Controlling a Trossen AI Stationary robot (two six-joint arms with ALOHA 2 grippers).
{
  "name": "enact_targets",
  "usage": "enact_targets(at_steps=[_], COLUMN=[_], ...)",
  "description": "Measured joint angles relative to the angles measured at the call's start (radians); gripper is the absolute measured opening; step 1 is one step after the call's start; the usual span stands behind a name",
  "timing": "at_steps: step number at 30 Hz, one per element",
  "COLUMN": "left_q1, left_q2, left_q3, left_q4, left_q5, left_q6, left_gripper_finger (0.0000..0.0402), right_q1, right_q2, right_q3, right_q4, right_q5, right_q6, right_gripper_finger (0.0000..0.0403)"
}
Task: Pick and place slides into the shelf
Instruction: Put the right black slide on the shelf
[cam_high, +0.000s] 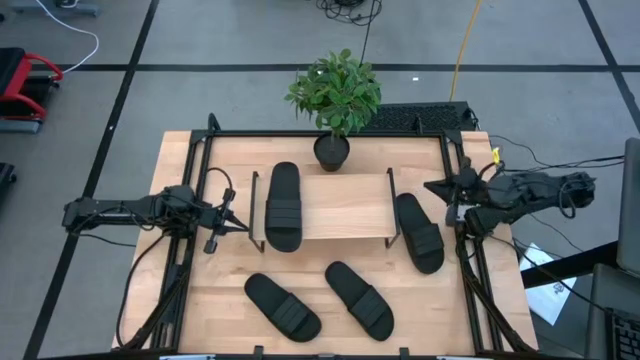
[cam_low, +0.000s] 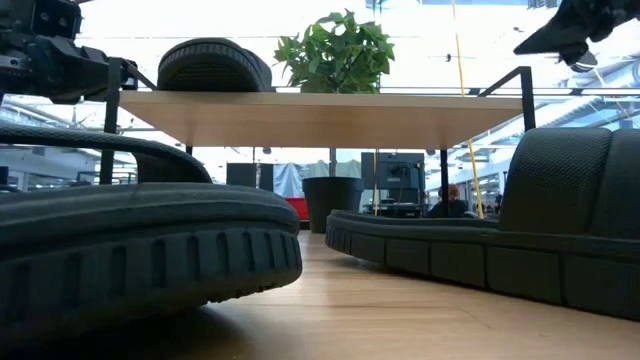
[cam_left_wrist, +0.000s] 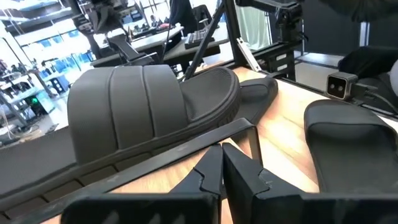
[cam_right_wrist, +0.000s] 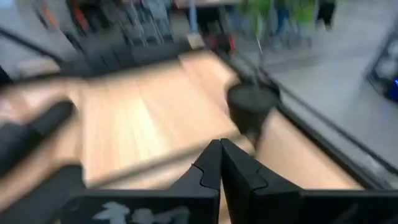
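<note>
1. Your left gripper (cam_high: 238, 226) hovers just beside the shelf's (cam_high: 345, 205) left wire frame with its fingers together and holding nothing; a low approach from there could snag the thin frame and drag the light rack.
2. One slide (cam_high: 283, 205) lies on the shelf's top board, near its left edge; a nudge could tip it off.
3. Your right gripper (cam_high: 438, 187) waits near the shelf's right end, fingers together, empty.
4. Three slides sit on the tabletop (cam_high: 180, 160): one (cam_high: 419, 231) against the right frame, two (cam_high: 283, 305) (cam_high: 358, 298) in front.
5. The slides are matte black, oval-soled, ribbed-strapped and probably soft; a pinch may slip.
</note>
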Motion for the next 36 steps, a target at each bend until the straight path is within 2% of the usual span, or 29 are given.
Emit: enact_targets(at_steps=[2, 6, 9, 12, 17, 22, 27, 31, 36], left_q1=[0.000, 0.000, 0.000, 0.000, 0.000, 0.000, 0.000, 0.000, 0.000], left_q2=[0.000, 0.001, 0.001, 0.001, -0.002, -0.001, -0.001, -0.001, -0.004], left_q3=[0.000, 0.000, 0.000, 0.000, 0.003, 0.002, 0.002, 0.002, 0.001], left_q4=[0.010, 0.018, 0.020, 0.029, 0.120, 0.226, 0.233, 0.191, 0.094], left_q5=[0.000, -0.001, -0.001, -0.003, -0.004, -0.011, -0.013, -0.010, -0.060], left_q6=[0.000, 0.005, 0.062, 0.116, 0.192, 0.225, 0.203, 0.149, 0.196], left_gripper_finger=[0.0020, 0.0013, 0.0004, 0.0005, 0.0020, 0.0022, 0.0008, 0.0003, 0.0011], right_q1=[-0.016, -0.067, -0.117, -0.185, -0.294, -0.383, -0.434, -0.464, -0.516], right_q2=[0.049, 0.111, 0.147, 0.198, 0.336, 0.466, 0.547, 0.584, 0.589], right_q3=[0.066, 0.161, 0.175, 0.175, 0.172, 0.172, 0.172, 0.169, 0.104], right_q4=[-0.126, -0.330, -0.367, -0.370, -0.434, -0.473, -0.440, -0.436, -0.466], right_q5=[-0.006, -0.115, -0.218, -0.364, -0.580, -0.713, -0.732, -0.733, -0.734], right_q6=[0.055, 0.125, 0.132, 0.127, -0.034, -0.289, -0.486, -0.526, -0.601], right_gripper_finger=[0.0000, 0.0000, 0.0000, 0.0000, 0.0000, 0.0000, 0.0000, 0.0000, 0.0000])
